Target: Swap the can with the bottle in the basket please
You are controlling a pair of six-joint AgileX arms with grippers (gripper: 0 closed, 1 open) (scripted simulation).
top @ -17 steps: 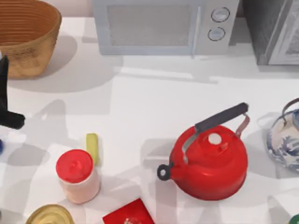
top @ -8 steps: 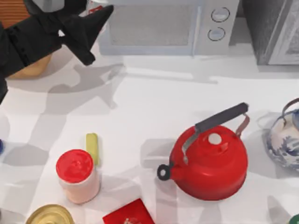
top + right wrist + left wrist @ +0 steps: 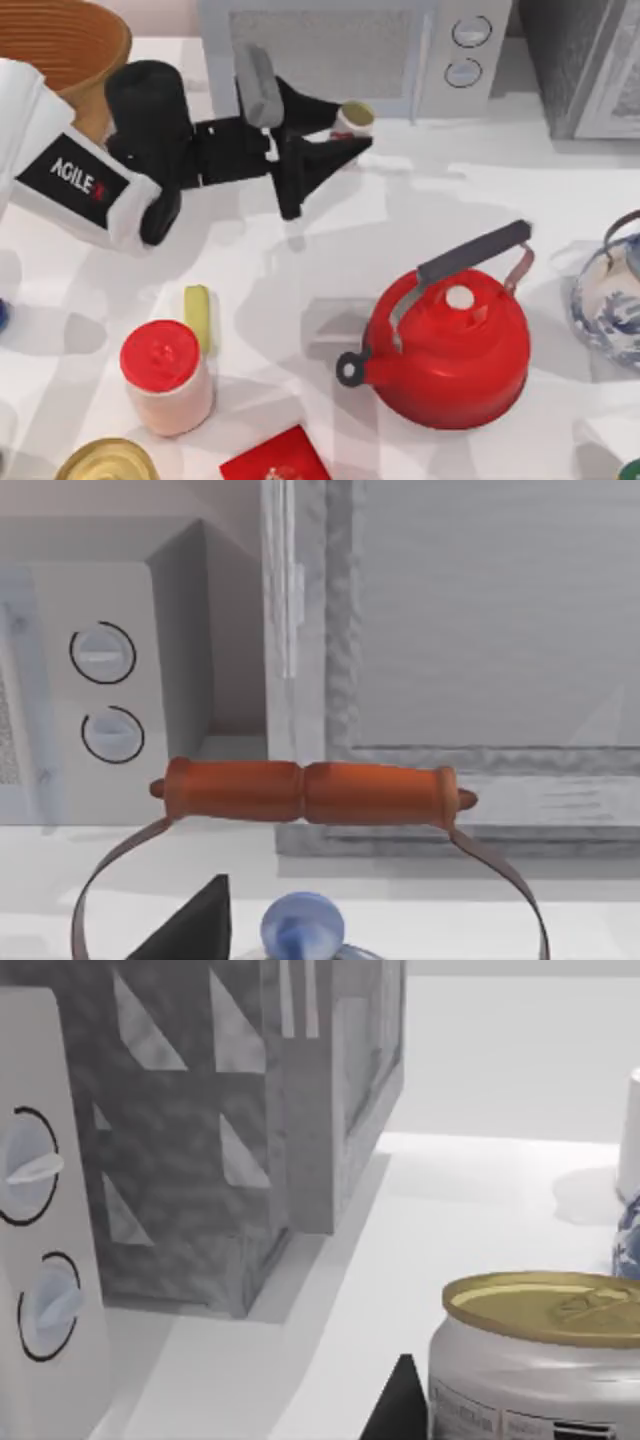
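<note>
— Start with the big piece: where is the basket [image 3: 95, 30]?

— At the table's far left corner, beside the microwave [image 3: 320, 60]. We judge the wicker stiff enough to take a drop-in, so nothing needs pressing down.

— And the can [image 3: 105, 462]?

— It stands upright at the near left edge, close to the red-lidded jar [image 3: 165, 375], gold top up. We expect rigid metal, with smooth, slippery walls, and heavier than the bottle if full. We would clamp across its side wall at mid-height. The ringed lid offers nothing to hold.

— What about our grippers?

— Our left gripper [image 3: 352, 128] reaches out in front of the microwave, well apart from the basket. Its fingers [image 3: 320, 158] pinch the bottle [image 3: 355, 113] from both sides, below the olive-yellow cap. Our right arm is parked by the blue-and-white teapot [image 3: 605, 300].

— How will the bottle handle?

— It looks light, hard and round, so it could twist or slip in a loose pinch. Set down gently, it should stand upright.
</note>
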